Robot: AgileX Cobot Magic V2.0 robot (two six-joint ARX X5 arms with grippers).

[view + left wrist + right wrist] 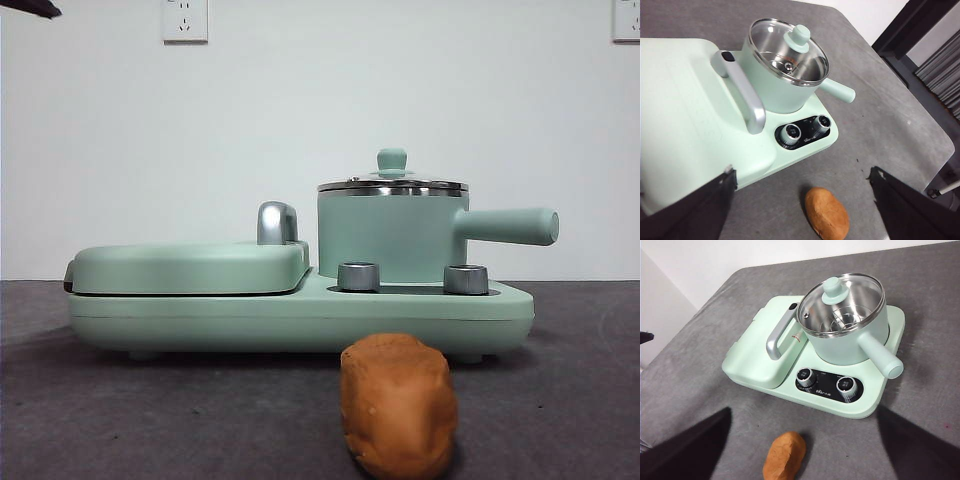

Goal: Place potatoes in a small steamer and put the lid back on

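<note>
The orange-brown potato [398,405] lies on the grey table in front of the appliance, near its knob end. On the appliance's right side stands the small mint-green steamer [390,235], side handle pointing right. The glass lid [392,186] with its green knob sits on it. My left gripper [802,172] hangs open above the table, with the potato [826,213], the steamer [775,90] and the lid [790,50] below it. My right gripper [802,412] is also open and high, over the potato [785,456], the steamer [850,347] and the lid [840,302]. Neither gripper holds anything.
The steamer stands on a mint-green cooker base [300,315] with two steel knobs [359,276]. A flat green griddle cover [190,265] with a chrome handle [276,222] fills its left half. A black arm tip [30,8] shows at the top left corner.
</note>
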